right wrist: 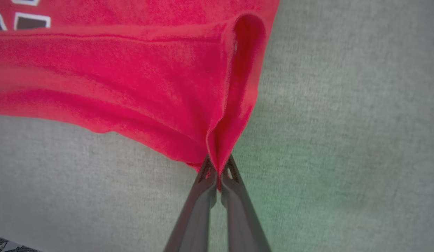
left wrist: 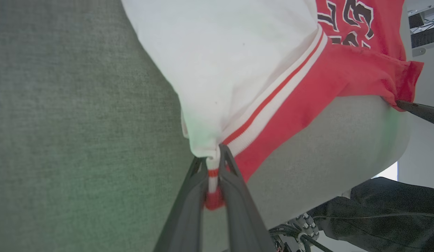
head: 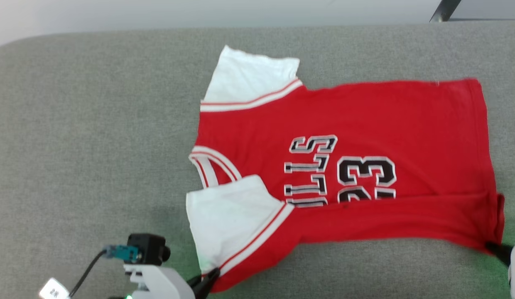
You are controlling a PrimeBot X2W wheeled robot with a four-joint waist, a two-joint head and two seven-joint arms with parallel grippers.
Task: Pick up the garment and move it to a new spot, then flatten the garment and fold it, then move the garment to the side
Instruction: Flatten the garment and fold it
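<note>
The soft bright-red T-shirt with white sleeves (head: 365,137) lies spread centre-right of the head view on the grey cloth desk (head: 95,145), left tool (left wrist: 211,157) pinching its lower-left sleeve seam, right tool (right wrist: 217,162) its lower-right hem corner — the near side is folded over the front, edge slack, ready to be let go.

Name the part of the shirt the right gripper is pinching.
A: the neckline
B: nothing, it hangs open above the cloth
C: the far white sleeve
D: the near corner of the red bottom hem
D: the right gripper is shut on a folded red corner of the garment at the near end of its hem, far from the neckline and the sleeves.
</note>
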